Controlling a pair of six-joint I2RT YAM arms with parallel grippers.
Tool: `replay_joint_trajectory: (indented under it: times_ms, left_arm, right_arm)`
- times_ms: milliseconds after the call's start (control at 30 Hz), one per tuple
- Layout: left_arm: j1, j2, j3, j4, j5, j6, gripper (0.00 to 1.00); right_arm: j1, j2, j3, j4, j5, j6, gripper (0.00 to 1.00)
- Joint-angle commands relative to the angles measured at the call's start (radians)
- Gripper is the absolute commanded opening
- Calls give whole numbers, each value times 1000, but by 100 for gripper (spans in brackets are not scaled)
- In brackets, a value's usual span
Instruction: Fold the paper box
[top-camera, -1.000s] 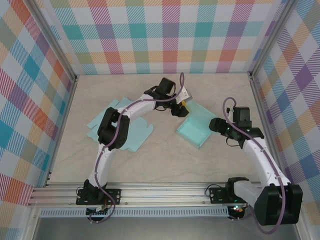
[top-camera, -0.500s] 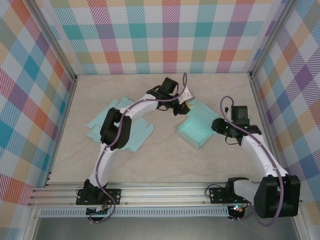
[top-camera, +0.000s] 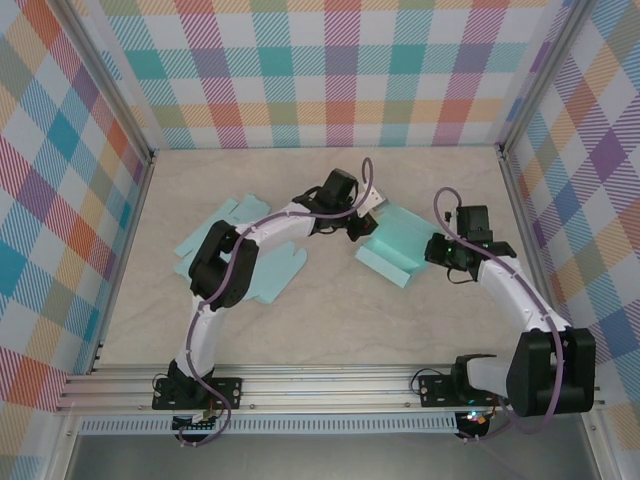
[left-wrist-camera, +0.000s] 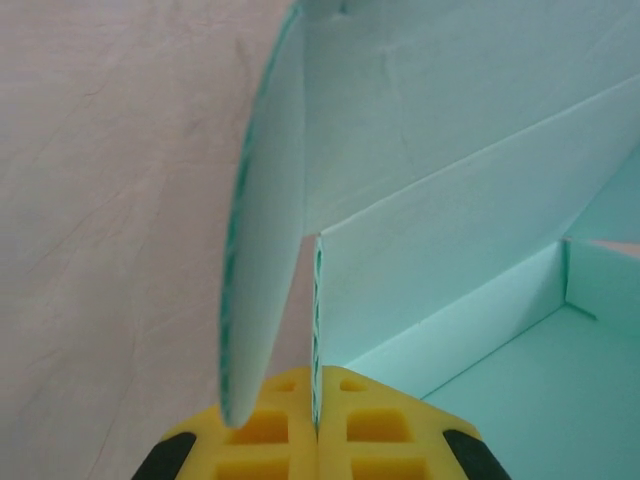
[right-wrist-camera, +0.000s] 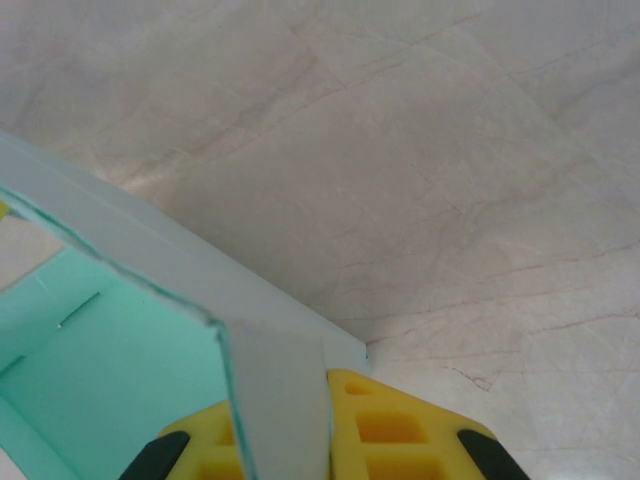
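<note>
The paper box, pale teal and half-formed, lies right of the table's middle. My left gripper is at its far left corner. In the left wrist view its yellow pads are shut on the thin edge of an upright box wall, and a curved flap stands loose just to the left. My right gripper holds the box's right side. In the right wrist view its pads are shut on a doubled box wall, and the teal inside shows on the left.
Two flat teal box blanks lie left of centre, one at the back and one nearer, partly under the left arm. Checked walls and metal rails enclose the marble table.
Both grippers closed from open onto the box walls. The right gripper moved in leftward to the box's right side, and the box still lies in about the same place between the two grippers.
</note>
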Motion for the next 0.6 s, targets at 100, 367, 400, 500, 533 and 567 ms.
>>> replay_joint_trajectory:
  times_ms: [100,367,400,500,533,567]
  left_arm:
    - [-12,-113,-80,156,-145,-174,0]
    - [-38,-134,-136,281,-374,-403,0]
    - [-41,-133,-144,303,-405,-436,0]
    - [-43,-121,-153,340,-496,-520,0]
    - [-43,-118,-152,345,-521,-548,0]
    - [-43,-114,-152,352,-555,-577,0]
  right_arm:
    - [42,88,122,70,32,6,7]
    - [119,231,267,144,183,107,8]
    - [127,251,284,159,205,120,8]
    - [142,303,324,215,230,147,9]
    - [147,319,332,236,236,151,9]
    - [152,339,343,265,236,153,9]
